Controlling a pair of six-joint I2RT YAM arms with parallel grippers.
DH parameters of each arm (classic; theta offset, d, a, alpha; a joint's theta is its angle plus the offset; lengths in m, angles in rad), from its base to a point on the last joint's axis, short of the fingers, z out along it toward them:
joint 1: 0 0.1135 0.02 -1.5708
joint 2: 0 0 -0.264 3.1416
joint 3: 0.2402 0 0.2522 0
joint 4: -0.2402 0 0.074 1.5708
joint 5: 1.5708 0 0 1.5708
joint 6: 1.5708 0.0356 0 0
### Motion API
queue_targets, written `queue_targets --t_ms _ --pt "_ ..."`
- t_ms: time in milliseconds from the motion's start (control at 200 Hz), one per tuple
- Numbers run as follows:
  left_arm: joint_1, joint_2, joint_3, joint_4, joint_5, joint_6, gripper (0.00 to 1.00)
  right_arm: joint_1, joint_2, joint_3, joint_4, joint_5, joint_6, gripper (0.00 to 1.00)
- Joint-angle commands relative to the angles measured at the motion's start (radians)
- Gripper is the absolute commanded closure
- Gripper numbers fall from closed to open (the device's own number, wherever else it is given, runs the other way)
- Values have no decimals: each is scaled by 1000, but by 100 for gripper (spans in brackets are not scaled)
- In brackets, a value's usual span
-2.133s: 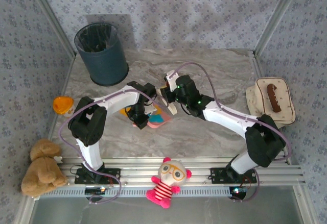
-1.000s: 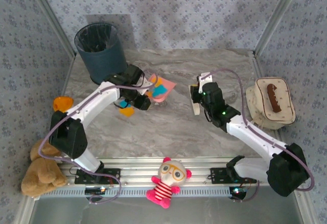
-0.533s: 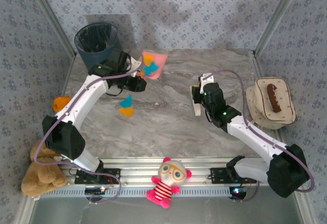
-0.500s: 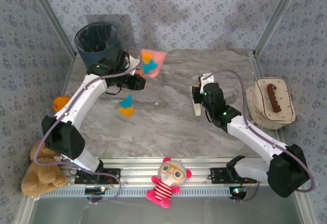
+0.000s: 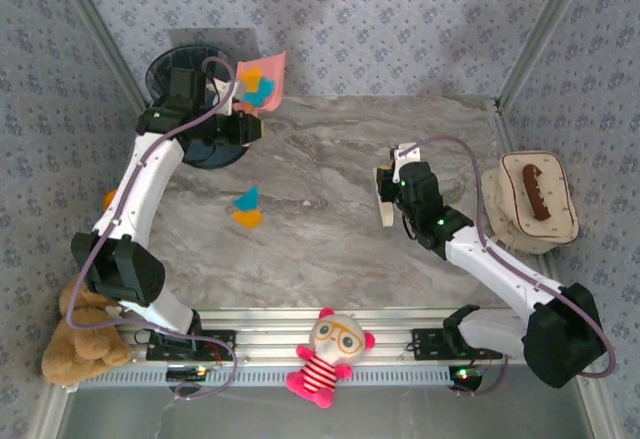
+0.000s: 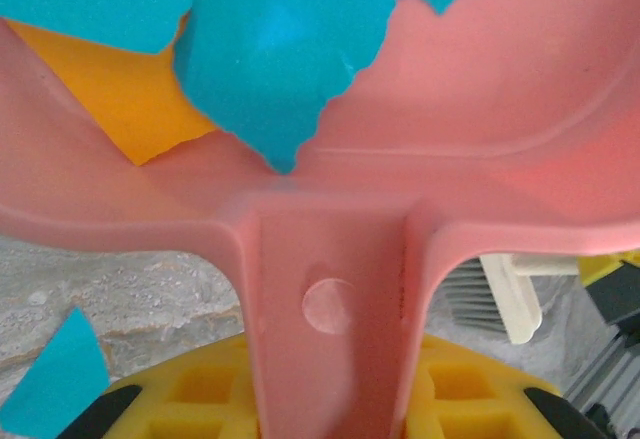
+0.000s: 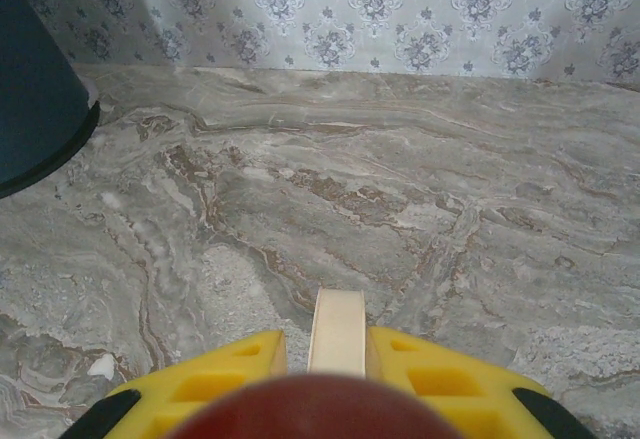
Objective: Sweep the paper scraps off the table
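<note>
Marble table (image 5: 330, 249), two scraps (image 5: 246, 200) (floral walls (image 5: 400, 19)).

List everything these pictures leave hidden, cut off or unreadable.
- Inside of the bin: top view, covered by the left arm and the dustpan.
- Count of paper scraps in the dustpan: left wrist view, cut by the top edge.
- Shape of the orange toy: top view, mostly behind the left arm.
- Bristles of the brush: right wrist view, behind its own cream back.

Bright, soft light falls evenly from above; the table (image 5: 330, 249) looks flat, with faint shadows under the arms (image 5: 140, 189) and a darker patch behind the bin (image 5: 158, 69). Close up, the dustpan (image 6: 330, 289) is sharp.
</note>
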Motion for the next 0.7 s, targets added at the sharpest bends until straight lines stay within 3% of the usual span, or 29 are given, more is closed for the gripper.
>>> queue_targets --t_ms 0,370,695 --pt "29 11 60 63 57 -74 100 -7 -20 -5 9 10 22 100" --pt "113 62 115 109 72 -246 100 -7 -12 -2 9 4 33 100" --pt "194 81 59 365 176 -536 100 -8 1 2 11 -3 44 100"
